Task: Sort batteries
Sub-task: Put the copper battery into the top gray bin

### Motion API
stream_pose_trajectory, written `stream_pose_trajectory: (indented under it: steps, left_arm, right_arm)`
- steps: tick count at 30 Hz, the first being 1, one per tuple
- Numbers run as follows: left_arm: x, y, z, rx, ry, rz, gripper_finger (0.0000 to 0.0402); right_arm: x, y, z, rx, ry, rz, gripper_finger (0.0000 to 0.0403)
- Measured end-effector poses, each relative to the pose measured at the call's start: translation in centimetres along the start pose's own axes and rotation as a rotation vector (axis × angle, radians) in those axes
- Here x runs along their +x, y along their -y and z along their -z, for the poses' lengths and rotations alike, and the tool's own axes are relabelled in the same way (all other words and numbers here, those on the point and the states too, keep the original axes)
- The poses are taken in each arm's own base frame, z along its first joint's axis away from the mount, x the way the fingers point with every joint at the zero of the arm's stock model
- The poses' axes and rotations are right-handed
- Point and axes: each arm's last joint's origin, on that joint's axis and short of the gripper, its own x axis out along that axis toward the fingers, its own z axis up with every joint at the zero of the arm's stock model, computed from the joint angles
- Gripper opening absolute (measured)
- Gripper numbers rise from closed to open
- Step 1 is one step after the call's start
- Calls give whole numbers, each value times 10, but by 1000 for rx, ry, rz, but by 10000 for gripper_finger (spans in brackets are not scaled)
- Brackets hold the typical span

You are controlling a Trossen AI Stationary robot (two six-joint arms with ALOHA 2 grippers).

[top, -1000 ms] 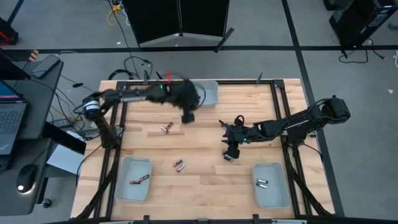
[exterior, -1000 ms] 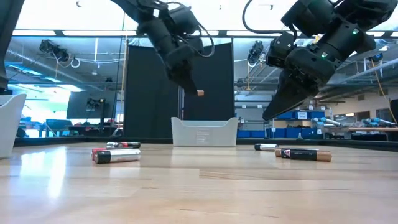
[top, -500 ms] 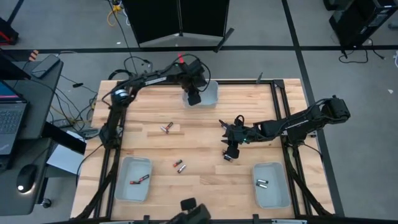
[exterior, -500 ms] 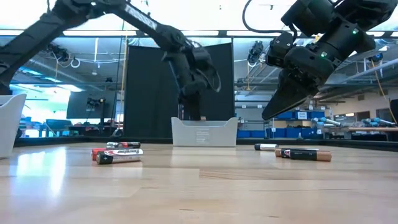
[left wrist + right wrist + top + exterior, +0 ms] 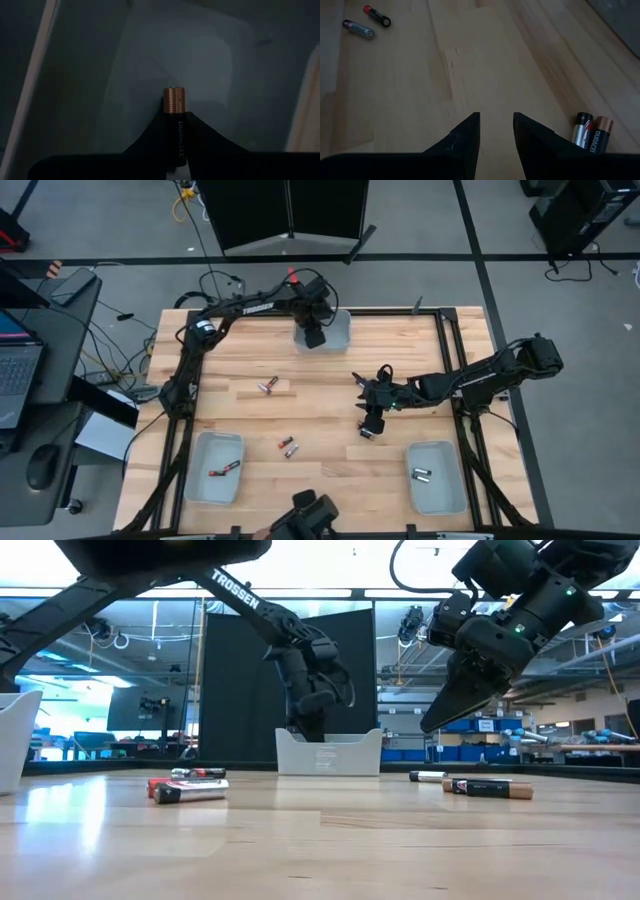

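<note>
Your left hand point(image 5: 175, 165) pinches a copper-topped battery point(image 5: 175, 115) over the far tray point(image 5: 338, 332); next, spread the fingers to drop it in. Your right hand point(image 5: 496, 131) hovers spread above 2 batteries point(image 5: 590, 131). The worktop point(image 5: 330, 400) is pale wood; a workshop lies behind.

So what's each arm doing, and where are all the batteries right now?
Left gripper: over the far tray, jaws shut on a copper-topped battery.
Right gripper: jaws open, empty, above the table.
Batteries in the near trays: lying flat.
Loose batteries: lying on the table.
</note>
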Motion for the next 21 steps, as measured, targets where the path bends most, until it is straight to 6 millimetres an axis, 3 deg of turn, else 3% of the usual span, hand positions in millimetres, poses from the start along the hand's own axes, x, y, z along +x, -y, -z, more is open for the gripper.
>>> stream_pose_trajectory:
  steps: [5,12,21]
  left_arm:
    - [15,-1,4,-1,-30,15,43]
    - [19,-2,4,-1,-38,-6,47]
    - [18,2,3,3,-42,-7,144]
  right_arm:
    - [0,0,0,3,-1,0,128]
    - [0,0,1,5,-7,3,128]
    - [0,1,2,3,-16,6,130]
